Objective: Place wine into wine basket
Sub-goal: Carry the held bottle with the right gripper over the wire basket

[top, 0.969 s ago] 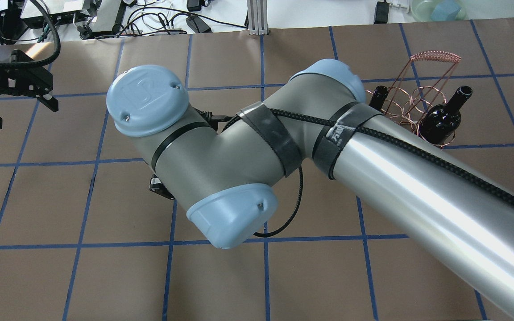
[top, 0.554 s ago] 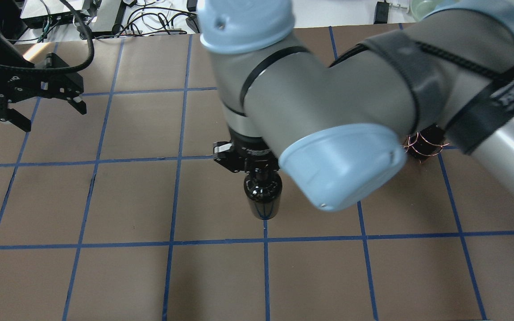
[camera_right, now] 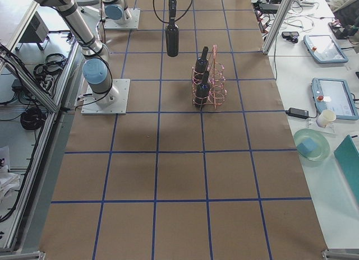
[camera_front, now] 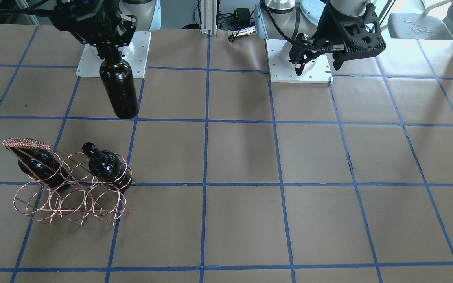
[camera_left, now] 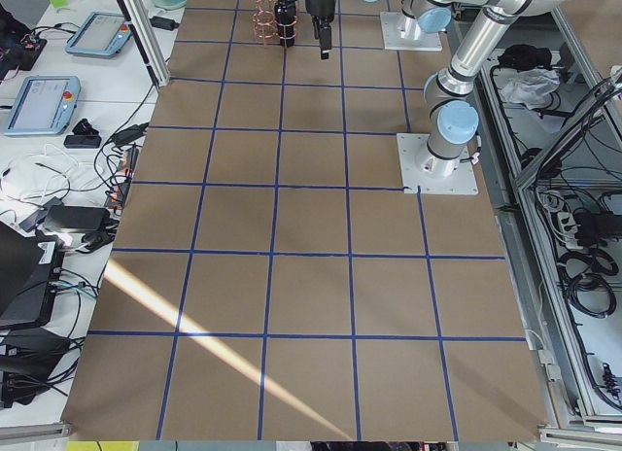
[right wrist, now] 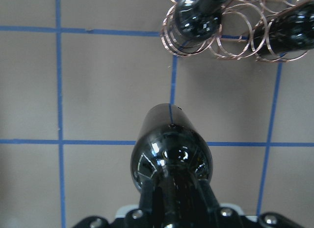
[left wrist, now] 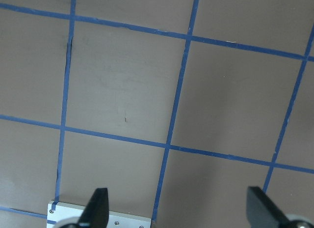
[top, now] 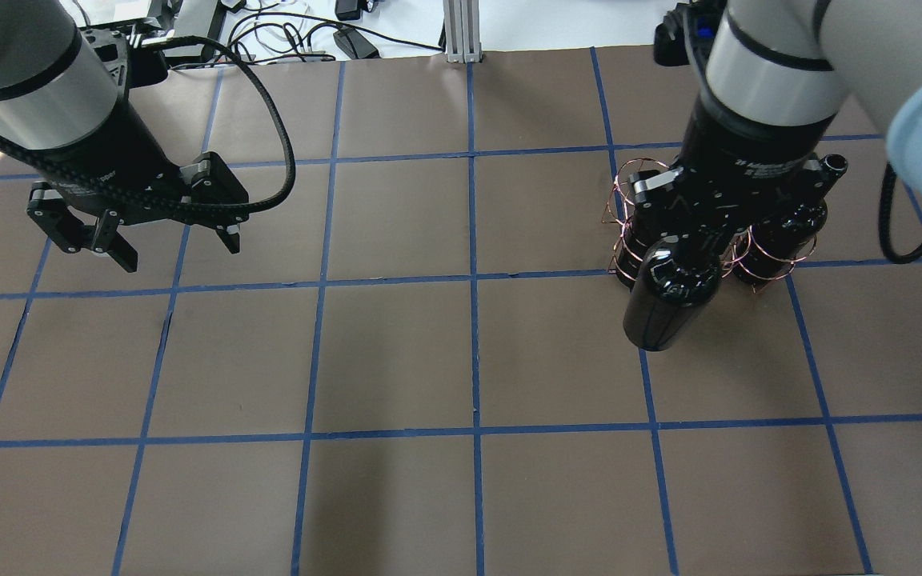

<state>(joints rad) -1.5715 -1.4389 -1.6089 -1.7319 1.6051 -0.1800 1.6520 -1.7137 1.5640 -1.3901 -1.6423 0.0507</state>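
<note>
My right gripper (camera_front: 109, 49) is shut on the neck of a near-black wine bottle (camera_front: 119, 92). The bottle hangs upright above the table, on the robot's side of the copper wire basket (camera_front: 69, 196). In the overhead view the bottle (top: 667, 292) overlaps the basket's (top: 629, 216) near hoops. The right wrist view looks down the bottle (right wrist: 170, 149) at the basket (right wrist: 235, 41). Two more bottles (camera_front: 104, 167) (camera_front: 39, 165) stand in the basket's outer hoops, and the middle hoop holds nothing. My left gripper (top: 177, 250) is open and empty, far off over bare table.
The brown table (top: 397, 360) is marked by a blue tape grid. The arms' white base plates (camera_front: 299, 74) sit at the robot's edge. Cables and devices (top: 285, 32) lie beyond the far edge. In the left wrist view the open left gripper (left wrist: 179, 211) has only table under it.
My right arm has carried the bottle from the table's middle to the right, up to the basket. My left gripper has moved right and nearer, still open.
</note>
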